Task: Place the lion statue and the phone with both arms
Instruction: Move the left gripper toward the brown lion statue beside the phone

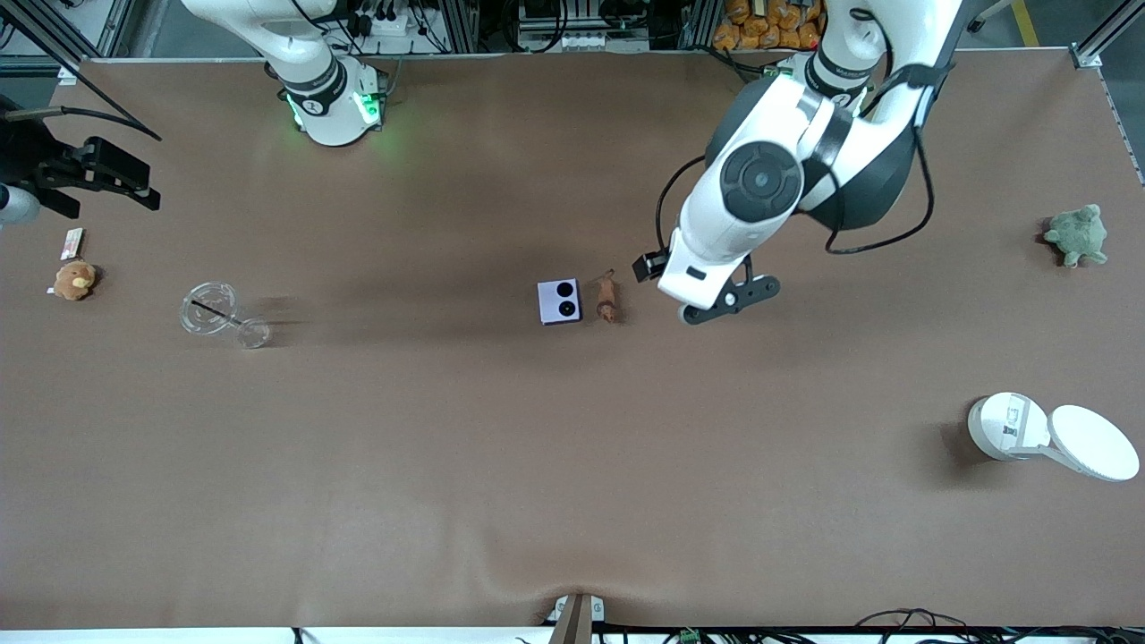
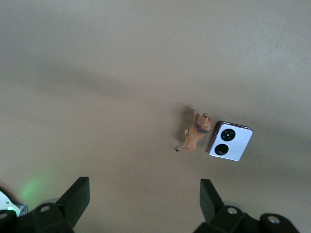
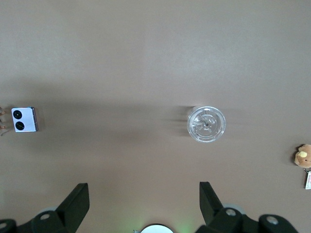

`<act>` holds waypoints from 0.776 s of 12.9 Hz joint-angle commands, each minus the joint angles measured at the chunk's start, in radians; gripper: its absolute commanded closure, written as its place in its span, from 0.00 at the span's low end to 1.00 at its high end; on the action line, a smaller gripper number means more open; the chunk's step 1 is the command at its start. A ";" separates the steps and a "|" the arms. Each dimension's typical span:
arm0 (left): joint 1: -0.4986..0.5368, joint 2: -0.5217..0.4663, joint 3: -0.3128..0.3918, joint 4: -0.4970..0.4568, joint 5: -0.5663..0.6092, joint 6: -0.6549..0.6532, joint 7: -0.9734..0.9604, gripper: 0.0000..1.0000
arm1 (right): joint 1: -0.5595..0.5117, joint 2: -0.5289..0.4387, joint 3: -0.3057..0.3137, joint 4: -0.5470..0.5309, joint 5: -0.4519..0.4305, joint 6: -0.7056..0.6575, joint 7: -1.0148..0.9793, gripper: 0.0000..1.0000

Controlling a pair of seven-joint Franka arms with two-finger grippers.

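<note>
**Both jaws spread, lion statue and phone lying side by side mid-table**

White round lamp-like device (image 1: 1051, 431), with its flat disc, stands nearest the front camera, toward the left arm's end of the table (image 1: 572, 465).

Left gripper (image 1: 729, 300) hangs over bare cloth just beside the lion statue (image 1: 607, 299), on the side toward the left arm's end. Its jaws are spread wide and hold nothing; in the left wrist view the two dark fingers (image 2: 75, 199) stand well apart, with the lion statue (image 2: 196, 133) and the phone (image 2: 231, 141) lying past them. The statue lies on the table, almost touching the phone (image 1: 559, 301), which rests flat with its two black camera circles facing up. The phone sits on the side of the statue toward the right arm's end.

Right gripper (image 1: 98, 174) waits at the right arm's end, up over the table edge, jaws likewise spread and empty. Its wrist view looks down on a clear glass (image 3: 206, 124) (image 1: 217, 314), with the phone (image 3: 24, 119) well apart from it.

A tan plush toy (image 1: 75, 280) lies near the right gripper's end beside a small card (image 1: 72, 243). A green plush toy (image 1: 1077, 234) lies at the left arm's end.
</note>
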 commanded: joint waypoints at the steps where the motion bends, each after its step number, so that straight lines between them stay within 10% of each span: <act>1: -0.049 0.106 0.005 0.020 0.022 0.038 0.077 0.00 | -0.012 0.007 0.008 0.023 -0.003 -0.015 -0.012 0.00; 10: -0.199 0.143 0.005 -0.053 0.144 0.205 0.075 0.00 | -0.012 0.010 0.008 0.021 -0.002 -0.015 -0.012 0.00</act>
